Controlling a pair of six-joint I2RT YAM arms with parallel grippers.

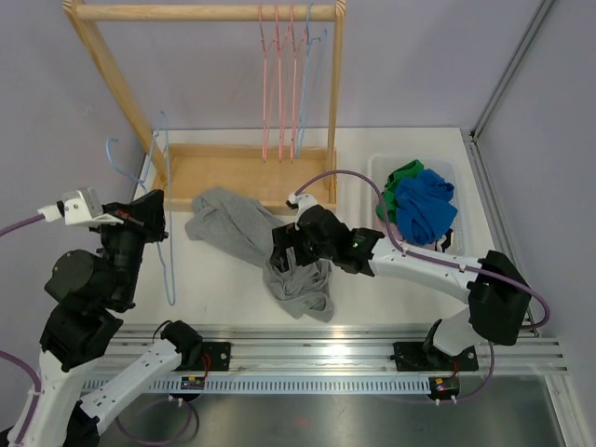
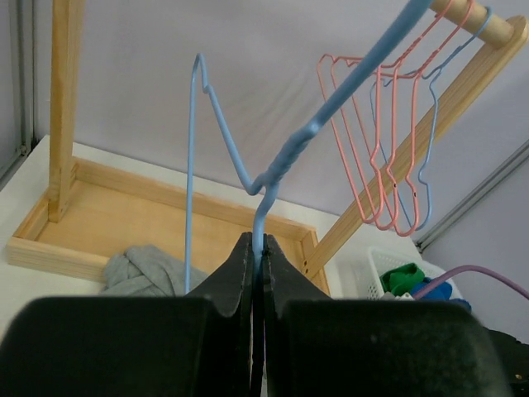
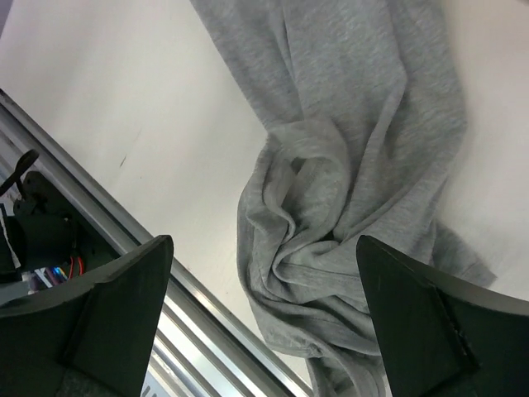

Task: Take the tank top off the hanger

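Note:
The grey tank top [image 1: 251, 237] lies crumpled on the white table, off the hanger, its folds filling the right wrist view [image 3: 355, 207]. My left gripper [image 1: 156, 212] is shut on the wire of a light blue hanger [image 1: 166, 186] and holds it upright at the table's left; the wrist view shows the jaws pinched on the wire [image 2: 258, 240]. My right gripper [image 1: 296, 250] is open just above the tank top's lower bunch, with the fingers [image 3: 107, 306] wide apart on either side of it.
A wooden rack [image 1: 205, 14] with pink and blue hangers [image 1: 279, 84] stands at the back on a wooden base [image 1: 242, 172]. A white basket [image 1: 445, 172] with blue and green clothes sits at the right. A metal rail [image 1: 326, 340] runs along the near edge.

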